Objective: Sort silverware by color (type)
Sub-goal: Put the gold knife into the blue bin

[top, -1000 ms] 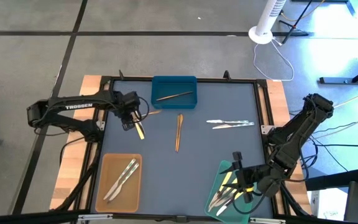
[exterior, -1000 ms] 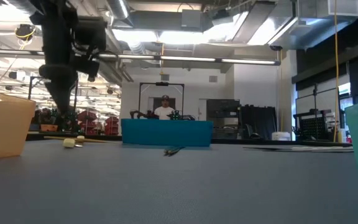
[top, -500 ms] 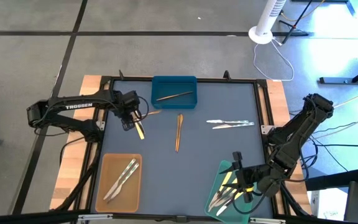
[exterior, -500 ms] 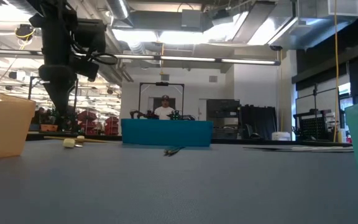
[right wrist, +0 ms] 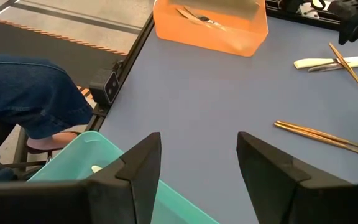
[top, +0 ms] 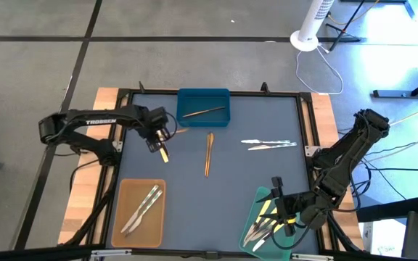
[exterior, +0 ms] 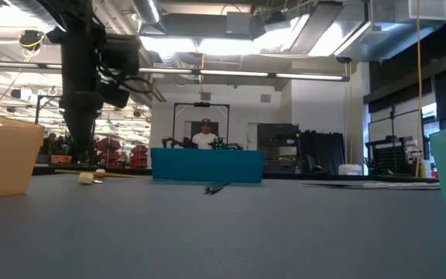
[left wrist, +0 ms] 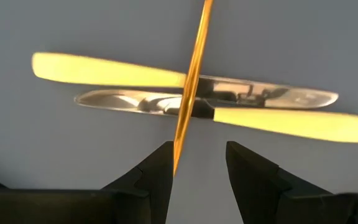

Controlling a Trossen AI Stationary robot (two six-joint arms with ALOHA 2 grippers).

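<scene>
Up at the back of the bench (top: 281, 130) sits one tray (top: 203, 107) with a single utensil (top: 203, 112) lying in it. Just in front of that tray, a pair of utensils (top: 209, 153) lies side by side, pointing front to back. To their right, near the right edge, two more utensils (top: 268, 144) lie crosswise, nearly touching. Front left, a second tray (top: 120, 217) holds two utensils (top: 143, 208). Front right, a third tray (top: 251, 217) holds several more (top: 261, 228), with the right end effector (top: 281, 210) over it. The left end effector (top: 156, 139) hovers left of the back tray, above a small crossed heap of utensils (left wrist: 185, 109).
</scene>
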